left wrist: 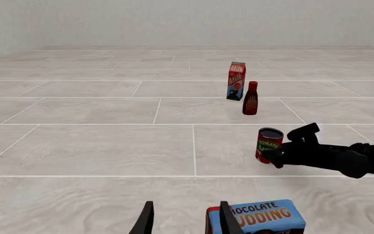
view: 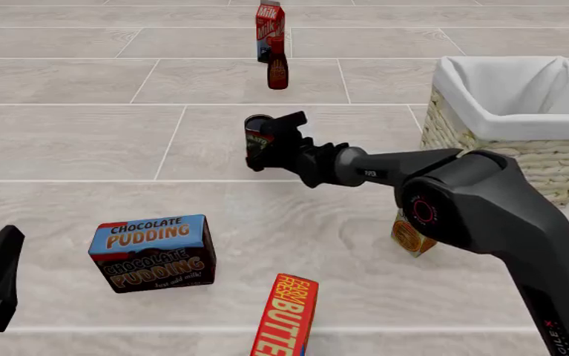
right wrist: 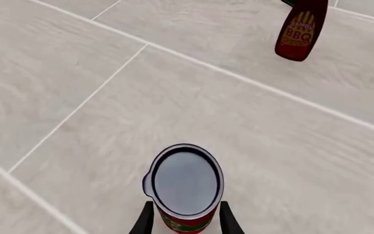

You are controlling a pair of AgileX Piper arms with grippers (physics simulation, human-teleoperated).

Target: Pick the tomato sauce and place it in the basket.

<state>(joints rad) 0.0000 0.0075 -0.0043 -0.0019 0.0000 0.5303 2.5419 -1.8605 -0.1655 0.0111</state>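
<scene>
Right wrist view puts the tomato sauce (right wrist: 185, 187), a small cylindrical can with a dark top and a red label with a green band, upright between the two fingers of our right claw (right wrist: 185, 222). The fingers stand on either side of its lower body and look to touch it; we judge they are pinching it, though whether it has left the counter (view: 67, 141) we cannot tell. We read the low, side-on grip as keeping the can upright for the carry.

Our left claw (left wrist: 185, 219) hangs spread and idle toward the counter's near left corner, just beside the blue and brown chocolate pudding box (view: 153, 252).

The big square pale wicker basket (view: 482, 141) with its white cloth lining sits by the counter's right edge, mouth open upward. Between can and basket the counter is bare, so the way across looks free once the can clears the rim. The dark brown BBQ bottle (view: 277, 72) and the tall red milk carton (view: 269, 26) stand farther back, close together.
</scene>
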